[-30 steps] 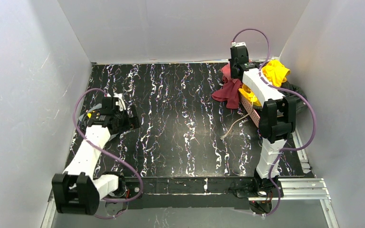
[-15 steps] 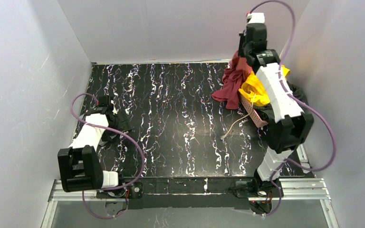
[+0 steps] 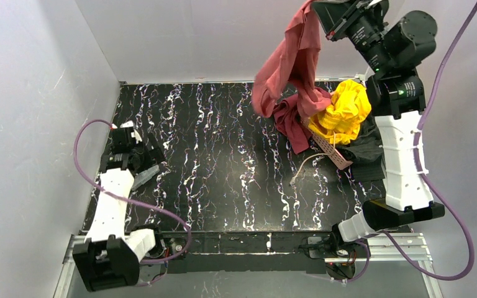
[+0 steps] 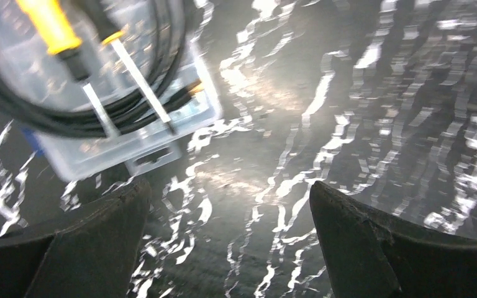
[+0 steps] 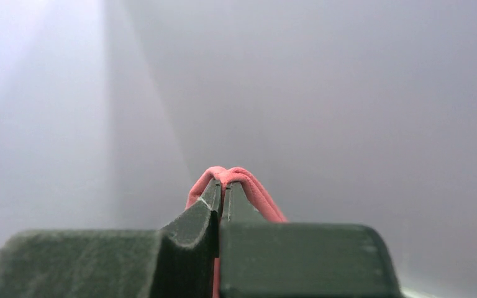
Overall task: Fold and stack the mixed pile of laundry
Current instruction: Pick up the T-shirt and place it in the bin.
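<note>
The laundry pile sits at the table's far right: a dark maroon garment (image 3: 290, 121), a bright yellow one (image 3: 343, 112) and a charcoal-black one (image 3: 366, 149). High above the pile, my right gripper (image 3: 315, 6) is shut on an edge of the salmon-red garment (image 3: 289, 62), which hangs down in a long drape to the pile. In the right wrist view the salmon-red cloth (image 5: 233, 179) is pinched between the closed fingertips (image 5: 211, 197). My left gripper (image 3: 143, 152) is open and empty, low over the table's left side; both fingers (image 4: 360, 242) frame bare tabletop.
A pink lattice basket (image 3: 329, 148) lies under the pile, a cream cord (image 3: 303, 166) trailing from it. A clear plastic box (image 4: 99, 105) with black cables and yellow-handled tools sits beside the left gripper. White walls enclose the black marbled table (image 3: 223, 155).
My right arm has risen steeply, lifting the salmon-red garment up from the pile. The left arm has drawn back toward the left edge, still open.
</note>
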Robot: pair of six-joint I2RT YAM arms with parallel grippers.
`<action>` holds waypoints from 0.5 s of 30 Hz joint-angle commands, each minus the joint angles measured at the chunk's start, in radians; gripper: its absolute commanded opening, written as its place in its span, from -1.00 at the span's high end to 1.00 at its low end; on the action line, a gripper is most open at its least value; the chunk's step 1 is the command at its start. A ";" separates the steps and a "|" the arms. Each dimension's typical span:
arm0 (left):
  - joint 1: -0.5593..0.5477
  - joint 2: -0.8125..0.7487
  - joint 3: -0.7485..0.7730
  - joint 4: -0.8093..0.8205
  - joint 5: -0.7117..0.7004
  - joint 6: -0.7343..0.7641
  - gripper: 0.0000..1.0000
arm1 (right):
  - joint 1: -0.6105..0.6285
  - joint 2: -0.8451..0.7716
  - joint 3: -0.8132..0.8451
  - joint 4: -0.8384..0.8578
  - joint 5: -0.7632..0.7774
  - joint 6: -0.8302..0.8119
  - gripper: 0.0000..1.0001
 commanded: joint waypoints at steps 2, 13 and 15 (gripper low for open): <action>-0.052 -0.143 -0.048 0.120 0.300 0.058 -0.96 | 0.007 -0.016 0.039 0.386 -0.278 0.336 0.97; -0.186 -0.375 -0.107 0.232 0.646 -0.080 -0.91 | 0.014 -0.228 -0.524 0.381 -0.218 0.375 0.97; -0.195 -0.439 -0.118 0.210 0.643 -0.139 -0.88 | 0.027 -0.287 -0.757 0.344 -0.150 0.314 0.97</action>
